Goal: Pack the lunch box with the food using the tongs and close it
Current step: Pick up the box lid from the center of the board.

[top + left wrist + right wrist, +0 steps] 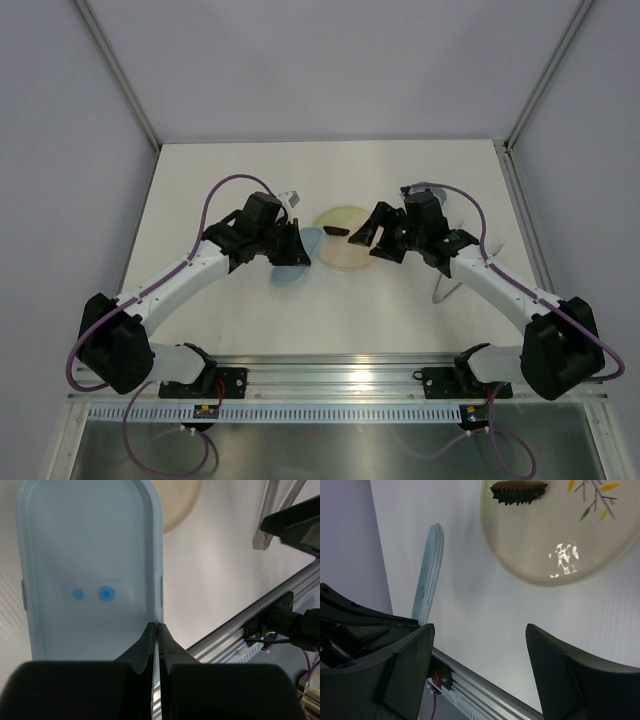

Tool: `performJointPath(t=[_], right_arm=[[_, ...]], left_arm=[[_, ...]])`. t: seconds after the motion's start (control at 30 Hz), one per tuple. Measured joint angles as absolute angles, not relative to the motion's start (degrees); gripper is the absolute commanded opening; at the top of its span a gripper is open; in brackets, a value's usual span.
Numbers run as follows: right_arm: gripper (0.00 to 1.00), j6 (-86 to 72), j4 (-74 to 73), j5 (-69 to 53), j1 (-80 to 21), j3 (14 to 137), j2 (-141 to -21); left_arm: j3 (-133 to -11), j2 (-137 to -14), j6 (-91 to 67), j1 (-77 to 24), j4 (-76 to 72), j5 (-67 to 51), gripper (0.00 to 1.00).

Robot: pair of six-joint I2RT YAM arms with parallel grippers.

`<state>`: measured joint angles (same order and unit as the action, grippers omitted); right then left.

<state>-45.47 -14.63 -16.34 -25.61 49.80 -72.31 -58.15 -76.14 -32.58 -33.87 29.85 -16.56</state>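
The lunch box lid [85,555] is pinched by its rim between the fully closed fingers of the left gripper [157,629]. It is held on edge just beside the plate [580,550], left of centre in the overhead view. The right gripper [479,630] is spread wide, with nothing held. One dark brown food piece [518,491] is seen on the plate. The tongs [260,537] appear to lie unheld on the table, upper right in the left wrist view. The lunch box tub [445,197] is probably the pale-blue shape partly hidden behind the right arm. The tongs are best grasped squarely and the piece carried over first. Only then should the lid be lowered level onto the tub's rim.
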Motion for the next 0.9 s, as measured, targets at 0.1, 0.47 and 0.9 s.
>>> performJointPath(t=[0.1,0.47,0.9], right_arm=[[0.82,-47.1,-12.5,-18.8,-27.7,51.3,-77.2],[0.79,-51.0,-6.2,-24.1,-31.2,59.5,-90.5],[0.0,-55.7,-1.7,-27.7,-36.7,67.7,-102.7]], left_arm=[[-58.2,-76.1,-32.6,-33.8,29.8,-16.7,0.0],[-58.2,-75.6,-32.6,-33.8,29.8,-16.9,0.0],[-58.2,-75.4,-32.6,-33.9,29.1,-17.1,0.0]])
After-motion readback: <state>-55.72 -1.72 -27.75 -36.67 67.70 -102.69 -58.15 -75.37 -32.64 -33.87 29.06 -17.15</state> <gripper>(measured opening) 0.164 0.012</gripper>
